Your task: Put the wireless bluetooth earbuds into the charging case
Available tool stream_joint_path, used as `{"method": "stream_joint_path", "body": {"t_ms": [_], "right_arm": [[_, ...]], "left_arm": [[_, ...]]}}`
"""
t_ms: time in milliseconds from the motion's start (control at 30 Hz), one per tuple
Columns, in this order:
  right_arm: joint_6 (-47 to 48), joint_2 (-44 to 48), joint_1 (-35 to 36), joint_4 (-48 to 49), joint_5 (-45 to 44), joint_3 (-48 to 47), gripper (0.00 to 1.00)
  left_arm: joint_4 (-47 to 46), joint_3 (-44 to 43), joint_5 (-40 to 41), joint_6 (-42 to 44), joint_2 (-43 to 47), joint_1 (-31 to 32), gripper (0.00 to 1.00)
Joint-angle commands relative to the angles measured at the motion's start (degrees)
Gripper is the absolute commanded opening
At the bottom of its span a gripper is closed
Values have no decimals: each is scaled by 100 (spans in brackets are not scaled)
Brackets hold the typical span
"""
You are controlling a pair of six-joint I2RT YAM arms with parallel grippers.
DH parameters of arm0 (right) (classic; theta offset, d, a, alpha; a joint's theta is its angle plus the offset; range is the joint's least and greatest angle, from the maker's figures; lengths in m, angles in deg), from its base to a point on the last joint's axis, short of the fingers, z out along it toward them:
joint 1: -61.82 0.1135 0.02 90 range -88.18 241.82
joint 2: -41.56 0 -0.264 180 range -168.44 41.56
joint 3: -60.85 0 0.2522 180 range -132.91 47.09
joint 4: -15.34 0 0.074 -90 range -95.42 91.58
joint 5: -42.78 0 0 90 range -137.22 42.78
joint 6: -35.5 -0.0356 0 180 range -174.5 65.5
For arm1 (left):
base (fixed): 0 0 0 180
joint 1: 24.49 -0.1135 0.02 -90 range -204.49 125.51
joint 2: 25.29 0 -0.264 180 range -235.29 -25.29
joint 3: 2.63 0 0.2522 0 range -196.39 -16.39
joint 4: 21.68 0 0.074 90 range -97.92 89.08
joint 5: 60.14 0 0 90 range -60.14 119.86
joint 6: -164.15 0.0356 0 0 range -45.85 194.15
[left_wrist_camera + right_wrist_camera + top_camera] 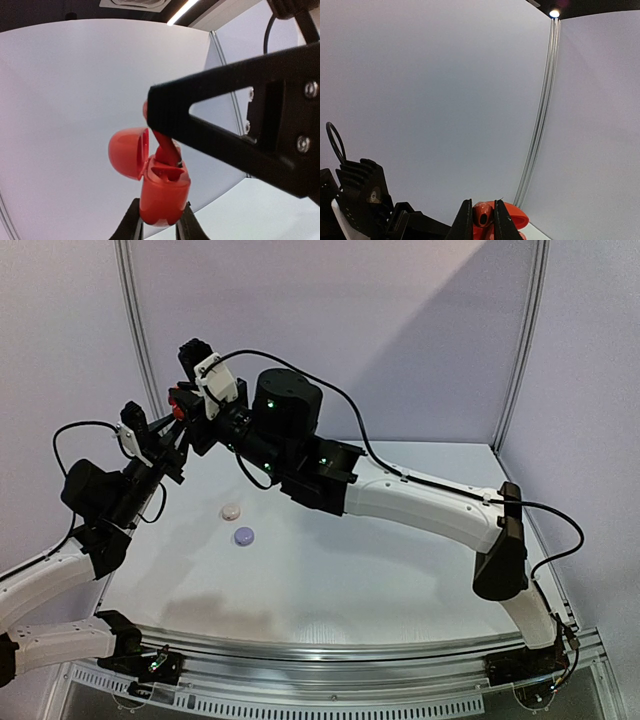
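The red earbud [483, 216] is clamped between my right fingers [465, 222], which are drawn in tight on either side of it. From my left wrist I see it as a slanted red stem whose lower end reaches into the open top of the red charging case [165, 195]. I cannot tell whether it has settled fully into its well.

The case stands roughly upright with its lid [127, 152] swung open to the left on its hinge. My left fingers [135, 225] are closed on the lower body of the case, one on each side. One broad black finger of my right arm crosses the left wrist view from the right and covers the upper end of the earbud.

From above, both wrists meet high at the back left, well above the counter [400, 570], with only a small spot of red showing between them. My right arm stretches across from the near right corner, and my left arm rises from the near left.

Down on the counter, left of centre, lie a whitish round case [231, 511] and a lilac round case [244, 536], just beside each other and both shut.
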Motion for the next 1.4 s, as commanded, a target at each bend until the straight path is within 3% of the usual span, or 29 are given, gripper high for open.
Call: {"method": "stream_joint_path", "body": {"t_ms": [0, 233, 433, 500, 667, 800, 933, 1067, 1200, 1367], "right_arm": [[-189, 329, -33, 271, 157, -124, 0], [-148, 556, -32, 239, 39, -104, 0], [-33, 1453, -171, -505, -1828, 869, 0], [-394, 1902, -347, -1274, -2413, 1207, 0], [-2311, 2264, -868, -4598, -3278, 1573, 0], [-4015, 2346, -1224, -6069, -3104, 2614, 0], [-4888, 2314, -1474, -6440, -2363, 3574, 0], [-5350, 1994, -1704, -6692, -1534, 4051, 0], [-5494, 1548, -1740, -6871, -1243, 4286, 0], [-5702, 1380, -1819, -6248, -744, 5100, 0]], "left_arm": [[45, -27, 39, -89, 74, -26, 0], [160, -33, 78, -114, 99, -35, 0], [309, 21, 181, -129, 181, -35, 0], [322, 53, 188, -151, 203, -44, 0], [284, 115, 139, -249, 238, -44, 0], [306, 156, 119, -298, 291, -44, 0], [410, 163, 121, -333, 351, -44, 0], [453, 159, 102, -344, 384, -44, 0], [479, 121, 71, -353, 377, -44, 0], [471, 79, 22, -370, 351, -43, 0]]}}
